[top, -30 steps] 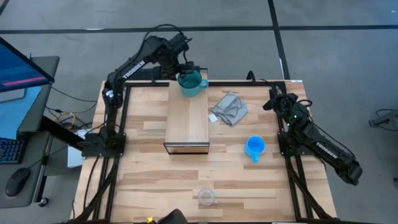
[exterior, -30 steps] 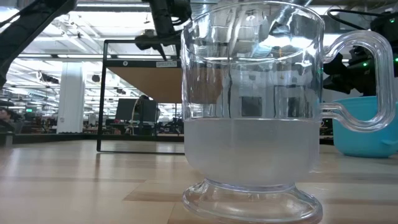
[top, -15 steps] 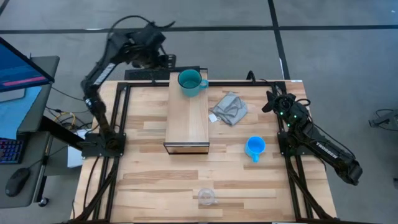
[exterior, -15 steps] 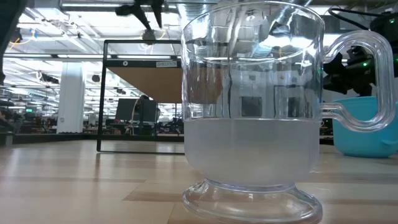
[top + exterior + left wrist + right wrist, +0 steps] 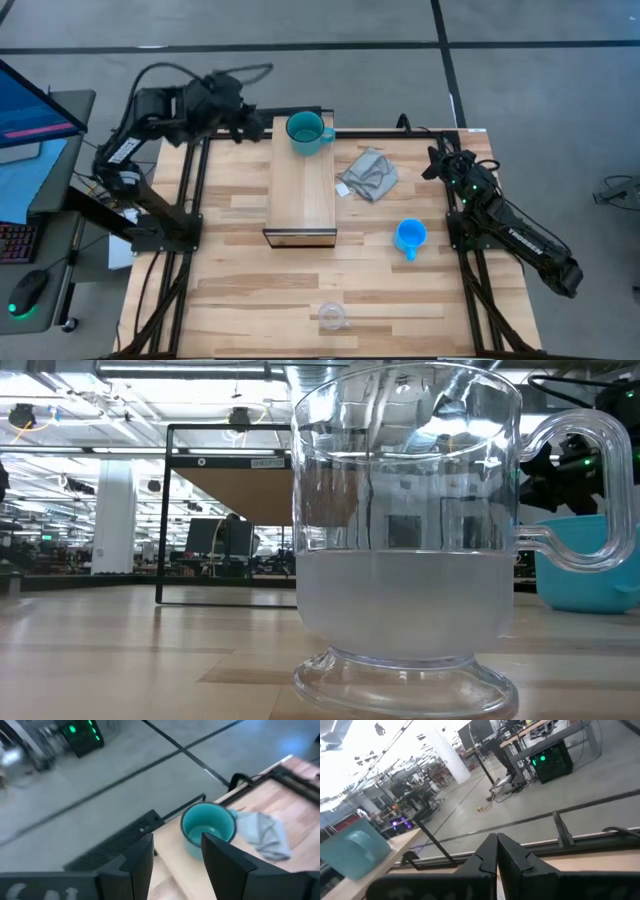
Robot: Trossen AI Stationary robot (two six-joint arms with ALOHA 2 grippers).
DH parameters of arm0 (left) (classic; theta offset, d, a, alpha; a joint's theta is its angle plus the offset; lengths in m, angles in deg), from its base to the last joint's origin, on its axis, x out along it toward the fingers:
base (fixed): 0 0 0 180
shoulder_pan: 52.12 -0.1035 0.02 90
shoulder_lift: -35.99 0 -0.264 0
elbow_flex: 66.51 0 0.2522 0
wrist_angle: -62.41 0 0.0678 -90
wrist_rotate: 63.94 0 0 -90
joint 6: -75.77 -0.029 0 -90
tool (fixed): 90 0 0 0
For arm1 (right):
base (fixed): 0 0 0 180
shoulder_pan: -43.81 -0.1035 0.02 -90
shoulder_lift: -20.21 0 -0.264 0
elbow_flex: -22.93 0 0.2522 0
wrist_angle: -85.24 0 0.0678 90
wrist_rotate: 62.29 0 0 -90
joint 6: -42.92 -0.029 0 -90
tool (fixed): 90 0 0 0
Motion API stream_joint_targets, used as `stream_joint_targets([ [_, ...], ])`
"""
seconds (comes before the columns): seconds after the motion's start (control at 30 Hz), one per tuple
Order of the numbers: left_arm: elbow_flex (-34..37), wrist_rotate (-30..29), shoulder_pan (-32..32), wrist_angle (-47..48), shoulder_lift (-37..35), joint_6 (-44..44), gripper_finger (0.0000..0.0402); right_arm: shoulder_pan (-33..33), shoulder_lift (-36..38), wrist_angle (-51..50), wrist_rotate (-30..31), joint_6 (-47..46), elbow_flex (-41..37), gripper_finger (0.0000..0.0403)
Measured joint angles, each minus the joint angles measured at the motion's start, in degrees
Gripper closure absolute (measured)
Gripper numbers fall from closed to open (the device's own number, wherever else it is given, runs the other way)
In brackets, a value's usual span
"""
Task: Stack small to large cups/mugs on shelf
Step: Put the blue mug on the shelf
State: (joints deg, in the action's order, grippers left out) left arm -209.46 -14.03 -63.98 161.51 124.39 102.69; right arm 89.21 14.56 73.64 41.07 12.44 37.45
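Note:
The teal mug (image 5: pixel 307 132) stands upright on its base at the far end of the light wood shelf (image 5: pixel 300 190); it also shows in the left wrist view (image 5: pixel 207 827). The blue mug (image 5: pixel 410 238) stands on the table right of the shelf. The clear glass cup (image 5: pixel 332 316) stands near the table's near edge and fills the low view (image 5: pixel 405 530). My left gripper (image 5: pixel 247 124) hangs open beyond the table's far left corner, apart from the teal mug, fingers spread (image 5: pixel 175 865). My right gripper (image 5: pixel 437 160) waits shut at the far right (image 5: pixel 496 852).
A crumpled grey cloth (image 5: pixel 368 174) lies between the shelf and the right arm. The black frame rails (image 5: pixel 195 190) run along the table's left and right sides. Bare slats lie between the shelf's near end and the glass cup.
My left gripper has drawn back from the teal mug, moving toward the table's left edge and out past the far edge. The teal mug stays upright at the shelf's far end. The right arm has kept still.

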Motion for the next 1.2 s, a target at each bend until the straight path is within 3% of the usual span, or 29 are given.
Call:
stream_joint_targets([
  [0.2, 12.29, -3.25, 3.39, -2.79, -6.87, 1.89, 0.0259, 0.0, 0.0, 4.69, -6.13, 1.11, 0.0, 0.037],
  [0.37, 30.09, -2.25, 5.22, -15.83, -16.87, 2.3, 0.0285, -0.02, 0.0, 12.74, -13.64, 5.28, 0.12, 0.037],
  [0.53, 48.72, -2.38, 6.77, -31.86, -27.89, -0.39, 0.0306, -0.04, 0.0, 11.93, -21.19, 7.38, 3.73, 0.037],
  [0.77, 69.25, -1.9, 7.97, -49.59, -38.91, -2.01, 0.0311, -1.17, -0.41, -2.73, -29.26, 12.37, 14.68, 0.037],
  [1.0, 84.6, 2.29, 8.01, -66.22, -44.26, -5.9, 0.0311, -6.38, -3.05, -20.32, -29.88, 18.78, 26.6, 0.037],
  [1.2, 93.88, 2.3, 8.01, -74.28, -45.95, -4.95, 0.0311, -13.03, -8.31, -30.32, -29.95, 20.46, 32.33, 0.0369],
])
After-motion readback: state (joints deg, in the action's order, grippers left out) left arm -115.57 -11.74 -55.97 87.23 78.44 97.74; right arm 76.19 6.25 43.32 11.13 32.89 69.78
